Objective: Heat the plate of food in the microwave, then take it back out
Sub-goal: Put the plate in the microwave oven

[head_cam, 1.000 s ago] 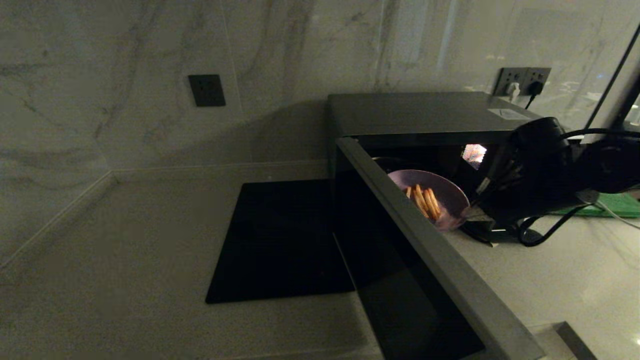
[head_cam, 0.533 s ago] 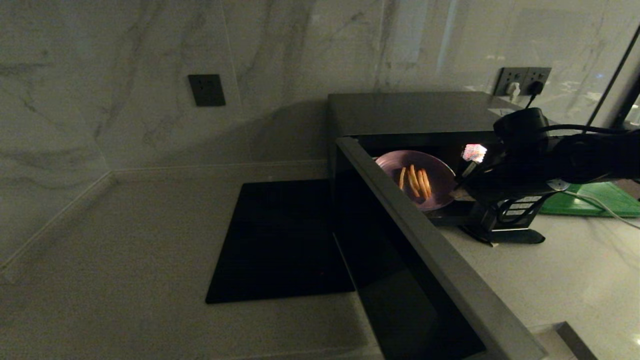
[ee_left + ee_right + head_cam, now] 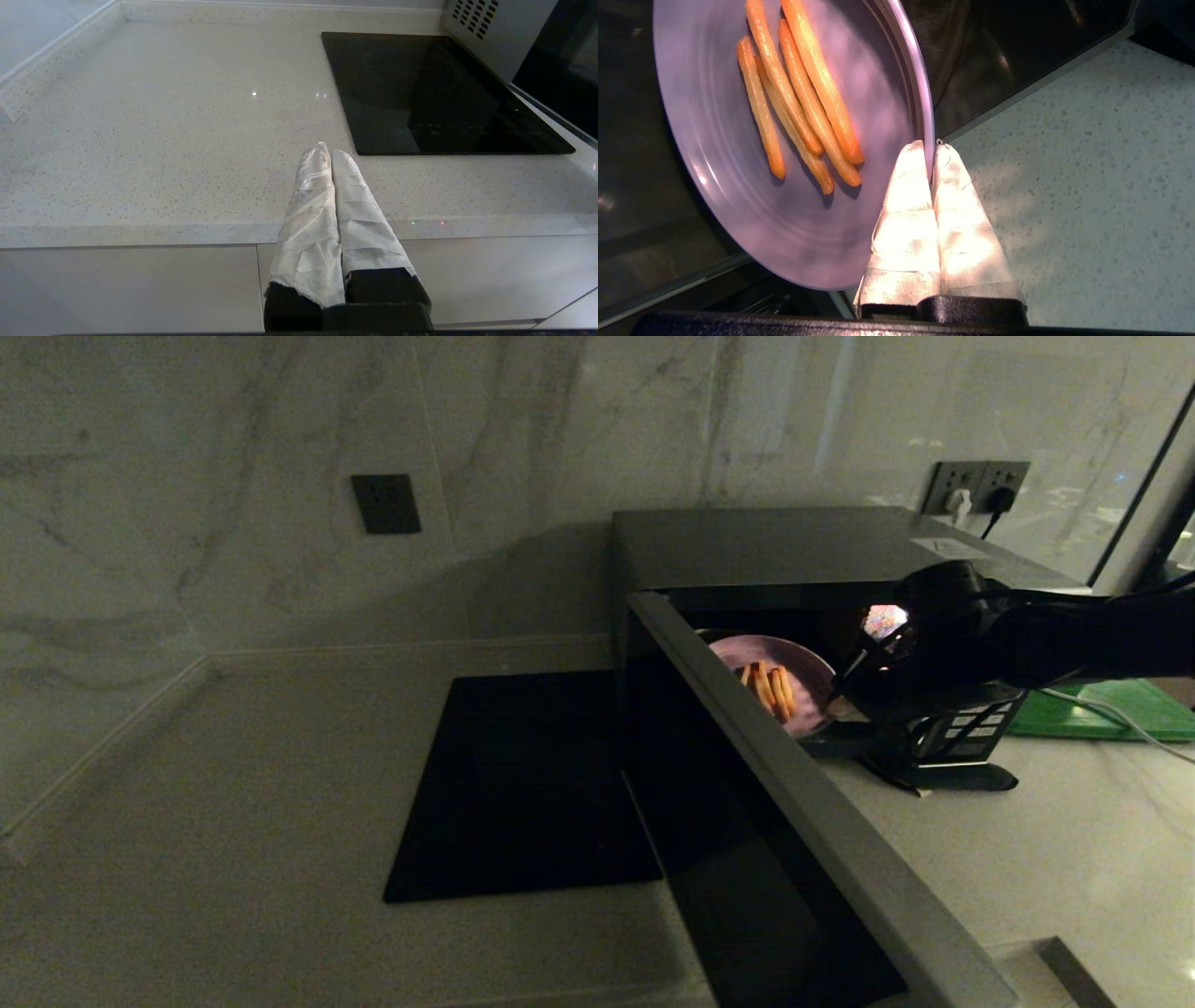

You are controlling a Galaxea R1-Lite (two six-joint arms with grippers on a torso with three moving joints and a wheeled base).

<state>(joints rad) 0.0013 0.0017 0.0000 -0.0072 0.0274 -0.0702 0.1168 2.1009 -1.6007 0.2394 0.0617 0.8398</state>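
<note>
1. Microwave (image 3: 803,546): a large, boxy, dark grey appliance is set on the pale speckled stone countertop (image 3: 233,784) against the marble back wall. Its dark glass door (image 3: 766,859) is swung wide open toward the counter's front edge, and the cavity is lit.
2. Plate of food (image 3: 780,686): a small round pale lavender plate bearing a few thin orange-yellow sticks is seen at the cavity's mouth, tilted, partly hidden behind the door's edge.
3. Right gripper (image 3: 930,149): its white-wrapped fingers (image 3: 906,210) are clamped narrowly on the plate's near rim, and the plate is carried by them; the dark arm is extended in from the counter's right side.
4. Left gripper (image 3: 329,154): it is parked before the counter's front edge, wrapped fingers pressed together on nothing.
5. Flat black glass square (image 3: 523,784): it is inset in the countertop, just beside the microwave's left side.
6. Flat green board (image 3: 1102,714): it is laid toward the right edge, behind the arm.
</note>
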